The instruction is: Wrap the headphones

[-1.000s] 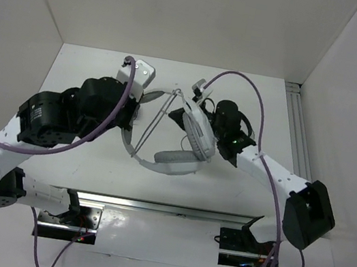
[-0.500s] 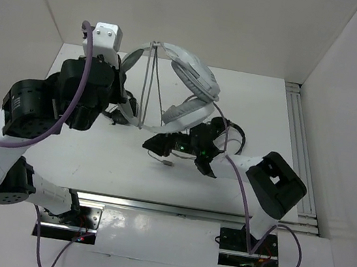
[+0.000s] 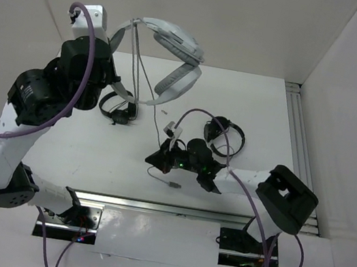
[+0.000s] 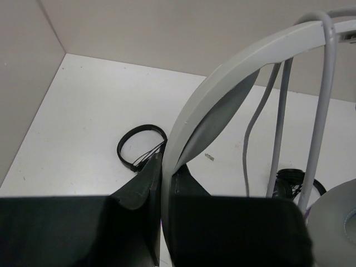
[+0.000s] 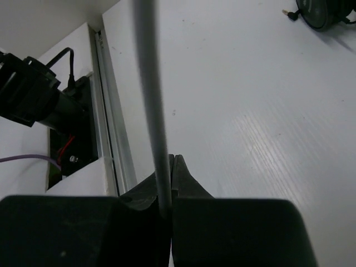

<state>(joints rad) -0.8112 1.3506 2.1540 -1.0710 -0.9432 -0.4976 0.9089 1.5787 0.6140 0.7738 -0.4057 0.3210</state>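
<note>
Large light-grey over-ear headphones [image 3: 174, 34] held aloft, thin grey cable [image 5: 150, 83] stretched downward.
The left fingers [image 4: 142, 186] are clamped on the wide headband, holding the pair high above the white desk [image 3: 92, 153]. The right fingers [image 5: 189, 183], low near the desk, pinch the cable, likely tensioning it for winding.

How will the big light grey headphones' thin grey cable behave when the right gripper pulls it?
Probably floppy, though the thin grey cable now runs fairly straight from the raised light grey over-ear headphones to the right gripper. Likely slippery, being smooth and thin in that shut grip. Its loose plug end may drag behind.
</note>
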